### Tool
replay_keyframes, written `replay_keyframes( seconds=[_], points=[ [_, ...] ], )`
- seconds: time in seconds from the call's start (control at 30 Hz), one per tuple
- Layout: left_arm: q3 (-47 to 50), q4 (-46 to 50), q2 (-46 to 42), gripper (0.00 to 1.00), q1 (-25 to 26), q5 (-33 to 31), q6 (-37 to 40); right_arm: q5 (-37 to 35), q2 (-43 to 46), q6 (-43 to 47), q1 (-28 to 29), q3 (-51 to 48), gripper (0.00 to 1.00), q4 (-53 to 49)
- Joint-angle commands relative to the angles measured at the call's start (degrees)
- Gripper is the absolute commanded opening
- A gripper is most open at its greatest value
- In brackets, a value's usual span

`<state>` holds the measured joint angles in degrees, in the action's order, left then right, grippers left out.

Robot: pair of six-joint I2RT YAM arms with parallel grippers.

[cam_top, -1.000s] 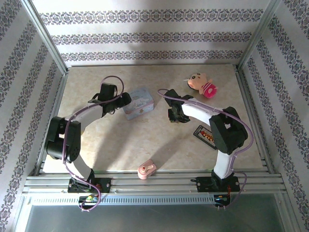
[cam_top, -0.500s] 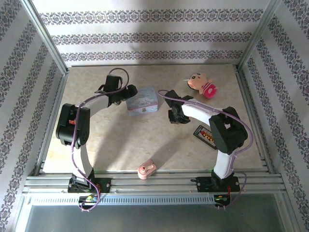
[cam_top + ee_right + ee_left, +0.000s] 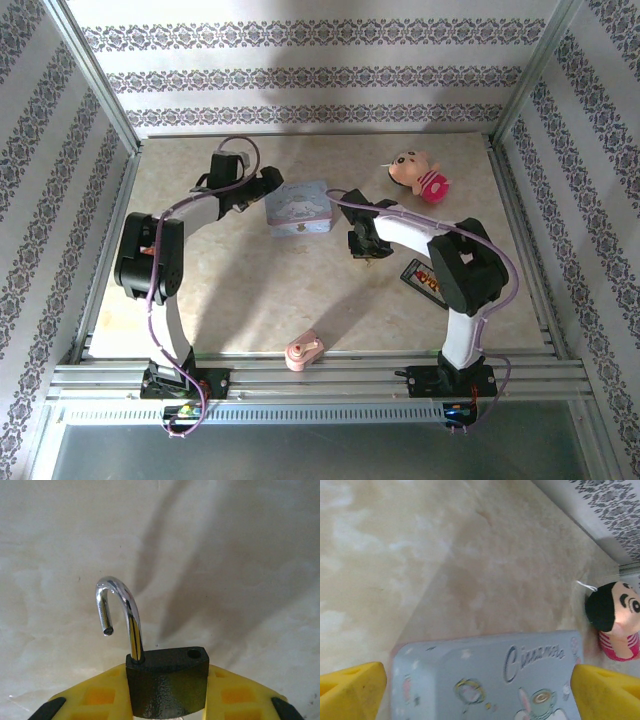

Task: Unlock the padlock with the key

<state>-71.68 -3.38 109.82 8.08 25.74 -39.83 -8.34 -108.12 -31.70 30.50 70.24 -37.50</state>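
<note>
The padlock (image 3: 167, 685) is a small black block, and my right gripper (image 3: 167, 702) is shut on its body between yellow fingers (image 3: 97, 700). Its silvery shackle (image 3: 120, 607) stands up with the free end out of its hole, swung to the left. In the top view the right gripper (image 3: 362, 240) is at mid-table. The key is hidden. My left gripper (image 3: 477, 692) is open, its yellow fingers (image 3: 350, 690) on either side of a blue cartoon tin (image 3: 485, 677). A gap shows beside the left finger. In the top view the left gripper (image 3: 266, 188) is at the tin's left end.
The blue tin (image 3: 298, 208) lies at centre back. A pink plush doll (image 3: 418, 175) lies at the back right, near the tin's far end (image 3: 615, 617). A red and black packet (image 3: 425, 280) lies beside the right arm. A pink toy lump (image 3: 304, 352) sits by the front rail.
My left arm has swung toward the back and right, and its gripper has opened wider. The blue tin has shifted slightly right. The right arm and padlock have stayed still.
</note>
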Motion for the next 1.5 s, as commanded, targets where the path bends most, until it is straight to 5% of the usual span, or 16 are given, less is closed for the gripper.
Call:
replay_keyframes(
  seconds=[0.0,0.4,0.9,1.47],
  points=[
    [2.8,-2.0,-3.7,0.98,-1.7,1.2,-0.9,0.8,-1.3,-0.5,0.0,2.0,0.20,0.3],
    [11.6,-0.9,-13.0,0.99,-4.2,-0.5,0.2,1.4,-1.0,-0.6,0.5,2.1,0.52,1.7],
    [17.5,1.7,-22.5,0.99,-5.5,-5.5,1.0,4.2,4.8,0.1,1.0,-0.1,0.55,5.6],
    [31.8,5.8,-45.9,0.99,-6.7,-25.7,7.5,-3.7,22.4,2.4,1.8,-9.8,0.61,7.0]
  ],
)
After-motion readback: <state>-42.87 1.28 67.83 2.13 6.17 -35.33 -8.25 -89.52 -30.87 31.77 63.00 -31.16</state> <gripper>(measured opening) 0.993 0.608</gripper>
